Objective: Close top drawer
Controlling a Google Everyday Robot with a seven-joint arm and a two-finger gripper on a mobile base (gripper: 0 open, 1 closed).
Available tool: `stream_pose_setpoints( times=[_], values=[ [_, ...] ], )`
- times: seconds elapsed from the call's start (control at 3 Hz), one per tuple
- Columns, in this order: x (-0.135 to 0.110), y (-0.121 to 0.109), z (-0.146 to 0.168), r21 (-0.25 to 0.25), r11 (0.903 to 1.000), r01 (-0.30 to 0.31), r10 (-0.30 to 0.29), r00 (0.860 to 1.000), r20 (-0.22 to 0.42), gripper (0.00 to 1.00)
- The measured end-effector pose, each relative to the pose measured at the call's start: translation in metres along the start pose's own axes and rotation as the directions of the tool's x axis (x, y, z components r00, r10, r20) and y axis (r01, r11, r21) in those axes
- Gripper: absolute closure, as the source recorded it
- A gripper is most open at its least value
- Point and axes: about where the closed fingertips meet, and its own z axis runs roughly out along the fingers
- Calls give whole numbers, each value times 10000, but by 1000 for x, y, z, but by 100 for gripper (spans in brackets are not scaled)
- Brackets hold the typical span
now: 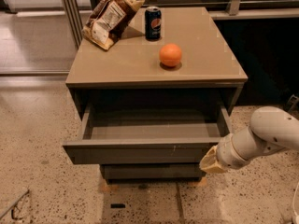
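Pepsi logo on can [153,23], bag [110,16] print unreadable

This is looking like an office or lab building rather than a home. A speckled terrazzo floor [37,120] is running under everything, the hard polished sort laid in workplaces, and metal posts [70,17] are standing behind at the left. A plain grey-brown desk [210,64] with drawers is standing alone on it, carrying break-room snacks: a chip bag [110,15], a soda can [153,23] and an orange [170,55]. Its top drawer [135,152] is hanging open. A white robot arm [266,134] is showing at the right, its gripper [212,161] sitting just beside the drawer front's right end.
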Motion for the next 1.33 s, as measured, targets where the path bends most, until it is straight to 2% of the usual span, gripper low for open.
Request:
stream_pose_setpoints(
  times=[0.33, 0.67, 1.0, 1.33],
  values=[
    [-1, -7, 4, 463, 9955, 829, -825, 9965, -111, 100],
    [-9, -19, 9, 910, 9727, 2135, -2093, 9764, -534, 100],
    [-19, -35, 10, 1305, 9334, 3342, -3193, 9397, -1225, 100],
    [-27, -53, 8, 1879, 8949, 4047, -3716, 9091, -1882, 100]
  ],
)
